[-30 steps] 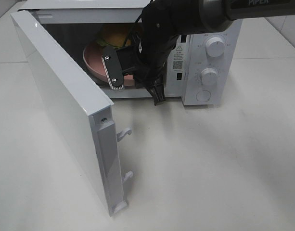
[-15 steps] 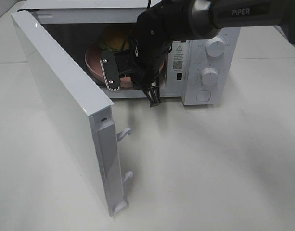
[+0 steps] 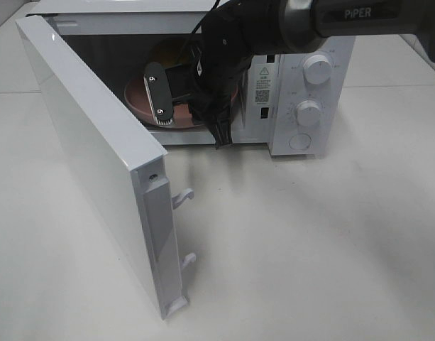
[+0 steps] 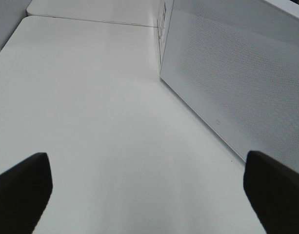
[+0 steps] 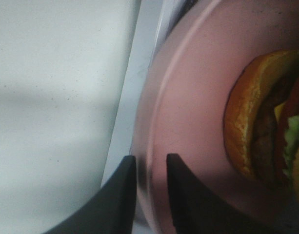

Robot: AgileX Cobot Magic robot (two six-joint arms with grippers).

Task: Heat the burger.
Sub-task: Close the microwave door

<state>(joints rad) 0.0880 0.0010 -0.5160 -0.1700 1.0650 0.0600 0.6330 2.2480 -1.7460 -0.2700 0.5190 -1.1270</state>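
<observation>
while the white microwave (image 3: 302,78) stands at the back of the pale table (image 3: 309,249) with its door (image 3: 89,156) swung wide to the left, that door juts far forward and walls off the left side of the cavity, two latch hooks (image 3: 183,197) showing on its free edge; two round knobs (image 3: 318,69) and a round button (image 3: 300,141) run down the control panel on the right; the dark right arm (image 3: 359,18) reaches in from the upper right and fills most of the oven mouth, hiding much of what lies inside; the burger (image 5: 256,117) lies inside the cavity on a pink plate (image 5: 188,97), well in from the plate's rim, with brown bun, dark filling and a bit of green showing in the right wrist view; the right pincer (image 5: 150,157) sits at the front lip of the cavity with its two dark fingers (image 5: 122,195) a little apart, one on either side of the plate's rim; the gap is narrow, and whether the pads press on the rim or stand just clear of it i cannot tell; it is apart from the burger; the left pincer (image 4: 149,180) hangs over bare table with its tips spread wide and holding nothing, just beside a white, finely dotted face of the oven; door or side wall, i cannot tell.
</observation>
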